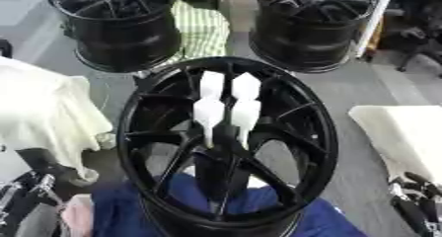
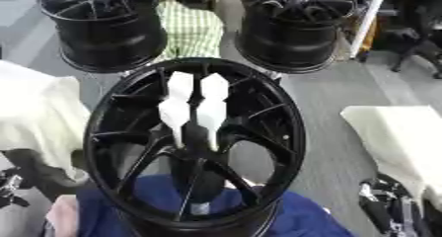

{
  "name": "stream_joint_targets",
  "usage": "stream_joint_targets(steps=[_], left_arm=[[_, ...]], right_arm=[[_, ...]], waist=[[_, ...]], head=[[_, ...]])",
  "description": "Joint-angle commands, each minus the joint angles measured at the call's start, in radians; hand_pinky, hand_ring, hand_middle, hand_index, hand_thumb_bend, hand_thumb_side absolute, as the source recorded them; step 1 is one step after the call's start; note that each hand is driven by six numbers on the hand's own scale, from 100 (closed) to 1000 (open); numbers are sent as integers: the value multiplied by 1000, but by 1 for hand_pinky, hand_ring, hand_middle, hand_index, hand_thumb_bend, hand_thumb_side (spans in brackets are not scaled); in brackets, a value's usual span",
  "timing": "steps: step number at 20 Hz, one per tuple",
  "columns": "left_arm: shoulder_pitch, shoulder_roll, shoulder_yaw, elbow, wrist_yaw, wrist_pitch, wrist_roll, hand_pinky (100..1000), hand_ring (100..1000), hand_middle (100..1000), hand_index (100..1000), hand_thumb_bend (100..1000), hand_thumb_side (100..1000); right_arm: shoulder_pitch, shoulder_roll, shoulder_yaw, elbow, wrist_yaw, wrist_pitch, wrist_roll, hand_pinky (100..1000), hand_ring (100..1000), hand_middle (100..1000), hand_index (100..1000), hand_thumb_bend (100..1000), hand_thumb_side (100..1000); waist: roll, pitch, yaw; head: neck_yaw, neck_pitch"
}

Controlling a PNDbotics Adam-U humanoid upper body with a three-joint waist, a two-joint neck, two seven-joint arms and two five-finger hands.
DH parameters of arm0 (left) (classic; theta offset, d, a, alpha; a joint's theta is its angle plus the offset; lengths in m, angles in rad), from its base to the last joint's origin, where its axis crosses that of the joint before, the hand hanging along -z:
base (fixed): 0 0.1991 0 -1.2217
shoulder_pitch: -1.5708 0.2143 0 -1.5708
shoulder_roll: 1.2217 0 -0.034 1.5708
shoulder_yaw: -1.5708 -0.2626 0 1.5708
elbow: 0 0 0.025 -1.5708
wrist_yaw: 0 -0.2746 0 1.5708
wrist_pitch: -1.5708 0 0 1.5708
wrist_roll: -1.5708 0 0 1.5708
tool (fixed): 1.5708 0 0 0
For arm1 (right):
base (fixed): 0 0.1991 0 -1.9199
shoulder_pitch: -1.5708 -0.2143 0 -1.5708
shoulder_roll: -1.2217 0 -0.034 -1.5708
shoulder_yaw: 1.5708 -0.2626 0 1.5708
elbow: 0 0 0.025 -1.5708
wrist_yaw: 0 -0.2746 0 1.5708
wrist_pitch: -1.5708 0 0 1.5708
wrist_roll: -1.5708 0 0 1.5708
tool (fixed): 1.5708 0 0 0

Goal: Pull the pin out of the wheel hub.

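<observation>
Black multi-spoke alloy wheel hub (image 1: 226, 147) standing front and centre on blue cloth (image 1: 129, 206), white faceted plastic pins (image 1: 226, 107) still seated upright at its middle. Left robot hand (image 1: 26, 191) low beside the hub's left rim, right robot hand (image 1: 419, 201) low off its right rim; finger positions impossible to tell. Apparently pre-reach: next, bringing one hand over the spokes to pinch a pin and draw it straight up.

wheel hub (image 1: 147, 132): black, centre | pins (image 1: 226, 110): white, upright in hub
</observation>
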Motion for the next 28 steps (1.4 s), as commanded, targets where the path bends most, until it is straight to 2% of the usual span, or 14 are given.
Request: stream_joint_targets(steps=[1, 5, 8, 12, 15, 19, 22, 25, 28], left_arm=[[-5, 24, 3, -14, 1, -1, 2, 494, 715, 567, 773, 100, 552], [-2, 33, 4, -18, 14, -7, 21, 489, 719, 566, 766, 100, 526], [-10, 58, 14, -62, 15, -27, 39, 490, 730, 571, 771, 100, 527], [-81, 152, 33, -148, 70, -54, 65, 496, 739, 583, 778, 121, 513], [-161, 253, 12, -167, 170, -74, 74, 501, 741, 591, 781, 131, 498], [-293, 401, -89, -131, 305, -141, 21, 511, 747, 609, 791, 155, 484], [-410, 495, -209, -77, 347, -220, -77, 545, 759, 638, 808, 198, 491], [-517, 544, -322, -3, 344, -301, -206, 582, 767, 661, 824, 232, 506], [-620, 562, -420, 76, 311, -383, -334, 620, 771, 679, 831, 242, 483]], right_arm=[[-8, -16, -5, -14, 2, -3, 0, 563, 515, 600, 790, 100, 290], [-11, -15, -3, -11, 0, -3, 1, 563, 516, 600, 790, 100, 288], [-12, -16, -2, -8, -3, -5, 1, 563, 516, 600, 790, 100, 289], [-8, -21, -3, -6, -2, -6, 1, 563, 516, 600, 790, 100, 290], [-6, -25, -3, -3, 1, -6, 1, 563, 516, 600, 790, 100, 290], [-5, -30, 1, 0, 3, -6, 4, 563, 516, 600, 790, 100, 290], [-5, -33, 4, 1, 4, -7, 7, 563, 516, 600, 790, 100, 290], [-5, -35, 7, 3, 5, -7, 11, 563, 516, 600, 790, 100, 289], [-5, -36, 10, 3, 5, -7, 14, 563, 516, 600, 790, 100, 290]], waist=[[2, -13, -1], [4, -14, -11], [6, -15, -14], [15, -23, -13], [21, -29, -15], [27, -34, -23], [31, -36, -34], [35, -36, -43], [39, -36, -50]], head=[[-1, -5], [1, -10], [-5, -9], [-9, -5], [-12, -6], [-9, -8], [0, -8], [6, -6], [11, -5]])
